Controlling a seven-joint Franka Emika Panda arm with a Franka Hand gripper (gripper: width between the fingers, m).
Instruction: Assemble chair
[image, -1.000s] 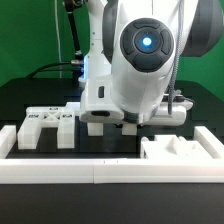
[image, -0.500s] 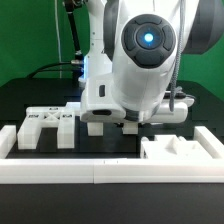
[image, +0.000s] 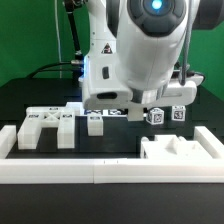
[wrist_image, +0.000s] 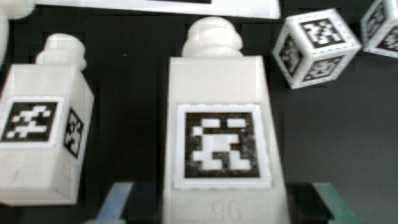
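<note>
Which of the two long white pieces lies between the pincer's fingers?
The long piece nearer the small cube; the pincer grips its end. The other long piece lies beside it, outside the fingers.

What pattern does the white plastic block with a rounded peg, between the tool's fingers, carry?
The white block carries a black-and-white square tag; the wrist view shows it best.

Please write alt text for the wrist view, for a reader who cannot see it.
The pincer grips a white bar with a square tag, held above a black table. A second tagged bar lies beside it, and a small tagged cube lies apart.
</note>
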